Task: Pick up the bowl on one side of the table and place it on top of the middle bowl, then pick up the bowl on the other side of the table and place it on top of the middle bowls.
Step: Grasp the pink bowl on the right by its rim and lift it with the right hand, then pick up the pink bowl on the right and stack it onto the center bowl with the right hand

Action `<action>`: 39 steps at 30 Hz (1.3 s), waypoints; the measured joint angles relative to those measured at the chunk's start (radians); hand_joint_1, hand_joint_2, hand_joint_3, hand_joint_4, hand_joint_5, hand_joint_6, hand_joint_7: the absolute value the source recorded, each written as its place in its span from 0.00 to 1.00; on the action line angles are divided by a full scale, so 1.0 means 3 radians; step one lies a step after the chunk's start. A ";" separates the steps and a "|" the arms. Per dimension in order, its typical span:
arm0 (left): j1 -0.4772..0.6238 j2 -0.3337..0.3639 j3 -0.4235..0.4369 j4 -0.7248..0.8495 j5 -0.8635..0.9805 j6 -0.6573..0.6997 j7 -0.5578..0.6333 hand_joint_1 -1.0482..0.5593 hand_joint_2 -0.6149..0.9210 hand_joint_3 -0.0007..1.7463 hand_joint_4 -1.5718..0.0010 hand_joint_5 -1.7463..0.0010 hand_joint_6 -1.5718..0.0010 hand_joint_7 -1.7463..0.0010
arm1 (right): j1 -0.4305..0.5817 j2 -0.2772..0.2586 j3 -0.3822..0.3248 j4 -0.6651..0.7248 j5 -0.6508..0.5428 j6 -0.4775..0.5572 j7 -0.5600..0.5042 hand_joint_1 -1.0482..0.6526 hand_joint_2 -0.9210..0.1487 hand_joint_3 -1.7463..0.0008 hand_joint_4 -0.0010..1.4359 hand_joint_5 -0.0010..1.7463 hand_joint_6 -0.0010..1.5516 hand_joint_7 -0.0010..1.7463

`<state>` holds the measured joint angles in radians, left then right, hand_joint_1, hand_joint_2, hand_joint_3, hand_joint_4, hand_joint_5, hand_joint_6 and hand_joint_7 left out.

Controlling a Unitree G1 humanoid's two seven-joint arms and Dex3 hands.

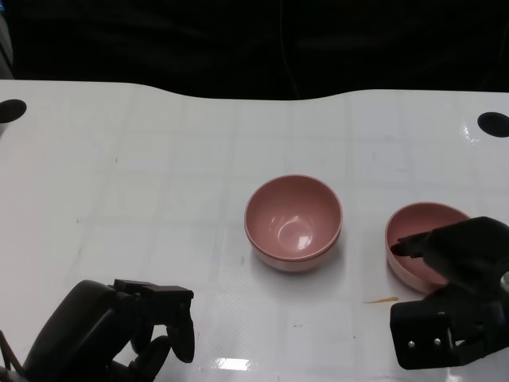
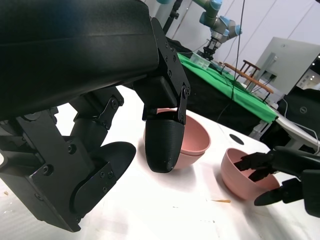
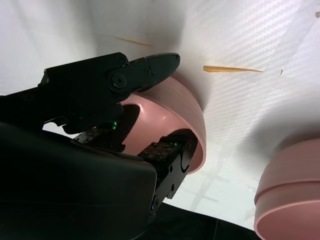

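Note:
The middle pink bowl (image 1: 293, 223) stands upright at the table's centre; in the left wrist view (image 2: 192, 137) a second rim shows under it, so it looks like two nested bowls. To its right is another pink bowl (image 1: 421, 231), slightly tilted. My right hand (image 1: 461, 270) is closing on its near rim, with fingers inside and one finger (image 3: 150, 67) against the outer wall (image 3: 185, 107). My left hand (image 1: 135, 322) hangs low at the near left, holding nothing, fingers apart, well away from both bowls.
A thin yellowish sliver (image 1: 382, 300) lies on the white table between the right bowl and the near edge. Black round holes (image 1: 11, 110) (image 1: 493, 123) mark the far corners. The table's far edge curves inward behind the middle bowl.

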<state>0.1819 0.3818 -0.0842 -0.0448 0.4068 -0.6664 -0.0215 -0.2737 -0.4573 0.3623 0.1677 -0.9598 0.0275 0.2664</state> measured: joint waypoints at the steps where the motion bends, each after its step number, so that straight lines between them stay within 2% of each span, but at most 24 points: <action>1: 0.0000 0.0000 0.0000 -0.0001 0.0000 0.0000 -0.0001 0.65 0.50 0.91 0.41 0.05 0.43 0.20 | -0.0023 0.0000 0.0012 0.0092 0.0011 -0.0049 -0.0073 0.45 0.00 0.95 0.57 0.68 0.58 0.07; 4: 0.0001 0.0000 0.0000 -0.0002 0.0000 0.0002 -0.0002 0.65 0.51 0.91 0.41 0.05 0.43 0.19 | -0.0089 -0.0003 0.0032 0.0327 0.0064 -0.0221 -0.0311 0.49 0.00 0.93 0.58 0.78 0.70 0.11; 6: 0.0001 -0.0001 -0.0001 -0.0003 0.0000 0.0002 -0.0002 0.65 0.50 0.92 0.41 0.05 0.43 0.19 | -0.0150 -0.0017 0.0032 0.0474 0.0130 -0.0395 -0.0512 0.50 0.00 0.93 0.59 0.81 0.73 0.12; 7: 0.0001 -0.0001 -0.0001 -0.0003 0.0000 0.0002 -0.0002 0.65 0.50 0.92 0.41 0.05 0.43 0.19 | -0.0171 -0.0027 0.0032 0.0553 0.0160 -0.0487 -0.0623 0.51 0.00 0.93 0.58 0.92 0.67 0.38; 9: 0.0000 -0.0001 -0.0001 -0.0002 0.0000 0.0001 -0.0002 0.65 0.50 0.92 0.41 0.05 0.43 0.19 | -0.0193 -0.0034 0.0028 0.0660 0.0199 -0.0625 -0.0839 0.52 0.00 0.92 0.58 0.98 0.49 0.79; 10: -0.0002 -0.0001 -0.0002 -0.0002 0.0000 0.0001 -0.0002 0.65 0.50 0.92 0.41 0.05 0.43 0.19 | -0.0197 -0.0034 0.0026 0.0691 0.0223 -0.0683 -0.0936 0.53 0.00 0.92 0.58 0.99 0.46 0.86; 13: -0.0002 -0.0001 -0.0002 -0.0002 0.0000 0.0001 -0.0002 0.65 0.50 0.92 0.41 0.06 0.43 0.19 | -0.0198 -0.0035 0.0026 0.0749 0.0262 -0.0801 -0.1127 0.53 0.01 0.91 0.58 1.00 0.40 0.98; 21: -0.0006 -0.0001 -0.0004 -0.0002 0.0001 0.0002 -0.0002 0.65 0.50 0.92 0.41 0.06 0.43 0.19 | -0.0194 -0.0037 -0.0046 0.0654 0.0303 -0.1062 -0.1718 0.55 0.08 0.92 0.62 1.00 0.40 0.99; 23: -0.0006 -0.0001 -0.0005 -0.0002 0.0001 0.0002 -0.0002 0.65 0.49 0.92 0.41 0.06 0.43 0.19 | -0.0193 -0.0038 -0.0047 0.0603 0.0302 -0.1075 -0.1762 0.55 0.12 0.88 0.63 1.00 0.46 0.87; 24: -0.0006 -0.0001 -0.0005 -0.0003 0.0001 0.0002 -0.0002 0.65 0.49 0.92 0.41 0.06 0.43 0.19 | -0.0192 -0.0039 -0.0048 0.0562 0.0302 -0.1075 -0.1771 0.55 0.18 0.81 0.63 1.00 0.50 0.82; 25: -0.0006 -0.0001 -0.0005 -0.0003 0.0001 0.0002 -0.0002 0.65 0.49 0.92 0.41 0.06 0.43 0.19 | -0.0192 -0.0039 -0.0049 0.0518 0.0302 -0.1077 -0.1792 0.55 0.33 0.66 0.63 1.00 0.53 0.79; 27: -0.0006 -0.0001 -0.0005 -0.0003 0.0003 0.0003 -0.0002 0.65 0.49 0.91 0.41 0.06 0.43 0.20 | -0.0192 -0.0039 -0.0063 0.0427 0.0302 -0.1078 -0.1816 0.56 0.43 0.57 0.64 1.00 0.54 0.79; 30: -0.0005 -0.0001 -0.0005 -0.0003 0.0029 0.0005 -0.0002 0.66 0.50 0.91 0.41 0.06 0.43 0.20 | -0.0192 -0.0035 -0.0087 0.0369 0.0304 -0.1077 -0.1865 0.56 0.48 0.53 0.64 1.00 0.53 0.84; 32: -0.0006 -0.0001 -0.0005 -0.0003 0.0044 0.0004 -0.0002 0.66 0.50 0.91 0.41 0.06 0.43 0.20 | -0.0192 -0.0028 -0.0102 0.0364 0.0304 -0.1077 -0.1916 0.57 0.59 0.40 0.67 1.00 0.49 0.96; 34: -0.0006 -0.0001 -0.0005 -0.0003 0.0055 0.0004 -0.0002 0.66 0.50 0.91 0.41 0.06 0.43 0.20 | -0.0193 -0.0018 -0.0117 0.0340 0.0307 -0.1092 -0.1968 0.58 0.62 0.35 0.68 1.00 0.49 0.98; 36: -0.0008 -0.0002 -0.0006 -0.0002 0.0055 0.0003 -0.0002 0.66 0.50 0.91 0.41 0.06 0.43 0.20 | -0.0201 -0.0002 -0.0134 0.0296 0.0387 -0.1157 -0.1975 0.57 0.64 0.29 0.70 1.00 0.53 0.92; 39: -0.0018 -0.0007 -0.0013 -0.0001 0.0055 0.0003 -0.0002 0.65 0.50 0.91 0.41 0.06 0.42 0.20 | -0.0255 0.0007 -0.0139 0.0224 0.0516 -0.1263 -0.1921 0.56 0.61 0.25 0.69 1.00 0.54 0.89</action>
<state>0.1765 0.3796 -0.0881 -0.0452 0.4234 -0.6655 -0.0221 -0.3502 -0.4552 0.3207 0.2348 -0.8050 -0.3514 -0.3099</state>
